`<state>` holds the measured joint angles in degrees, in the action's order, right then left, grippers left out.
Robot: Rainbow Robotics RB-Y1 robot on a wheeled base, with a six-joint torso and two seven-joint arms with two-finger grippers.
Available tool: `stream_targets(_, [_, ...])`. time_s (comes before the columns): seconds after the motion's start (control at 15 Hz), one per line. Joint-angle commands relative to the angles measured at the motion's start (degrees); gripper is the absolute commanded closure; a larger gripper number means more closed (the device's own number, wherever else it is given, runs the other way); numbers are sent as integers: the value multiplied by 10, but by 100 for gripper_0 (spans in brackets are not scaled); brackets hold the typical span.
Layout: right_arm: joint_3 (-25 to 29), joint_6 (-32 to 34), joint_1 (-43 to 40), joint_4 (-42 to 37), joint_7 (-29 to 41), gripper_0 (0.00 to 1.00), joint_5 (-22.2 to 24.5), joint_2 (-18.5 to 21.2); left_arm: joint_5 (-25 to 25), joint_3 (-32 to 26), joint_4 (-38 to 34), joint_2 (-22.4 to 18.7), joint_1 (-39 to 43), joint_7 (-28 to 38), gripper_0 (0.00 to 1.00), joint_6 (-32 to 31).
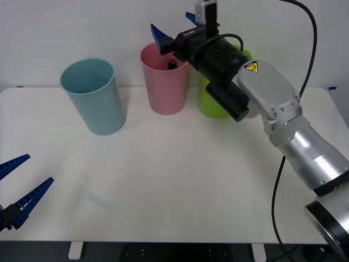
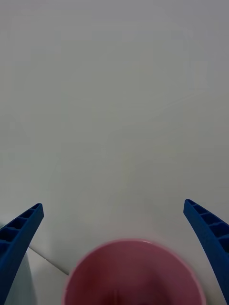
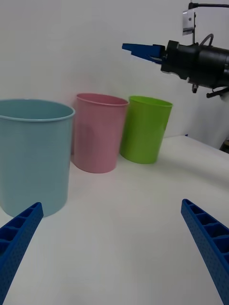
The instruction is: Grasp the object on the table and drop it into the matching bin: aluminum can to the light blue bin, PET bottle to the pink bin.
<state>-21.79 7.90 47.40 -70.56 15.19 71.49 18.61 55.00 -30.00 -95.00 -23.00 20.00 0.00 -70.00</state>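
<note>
Hovering above the pink bin [image 1: 164, 82] at the table's [image 1: 180, 180] far side, the right gripper [image 1: 177, 30] is spread wide and empty; the PET bottle's [image 1: 172, 65] black cap shows inside the bin, just beneath it. From the right wrist, the bin's mouth [image 2: 134, 276] lies between the parted fingers [image 2: 19, 238]. From the left wrist, the left gripper [image 3: 112, 248], open and empty, faces the light blue bin [image 3: 33, 152], near left.

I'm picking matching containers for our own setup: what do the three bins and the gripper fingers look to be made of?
The light blue bin, pink bin and lime green bin look like smooth moulded plastic: thin rolled rims, even colour, soft sheen. The right gripper, open above the pink bin, and the left gripper, open well above the table, have blue ribbed fingers, probably matte plastic or rubber.
</note>
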Motion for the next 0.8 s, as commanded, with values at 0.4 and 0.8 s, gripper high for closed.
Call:
stream_targets(0.4, [18,64,-187,-232,-19,0,-37,121,0,0,0,0,0,0,0,0])
stream_targets(0.8, [126,214,-319,-317,-47,0,-43,151,0,0,0,0,0,0,0,0])
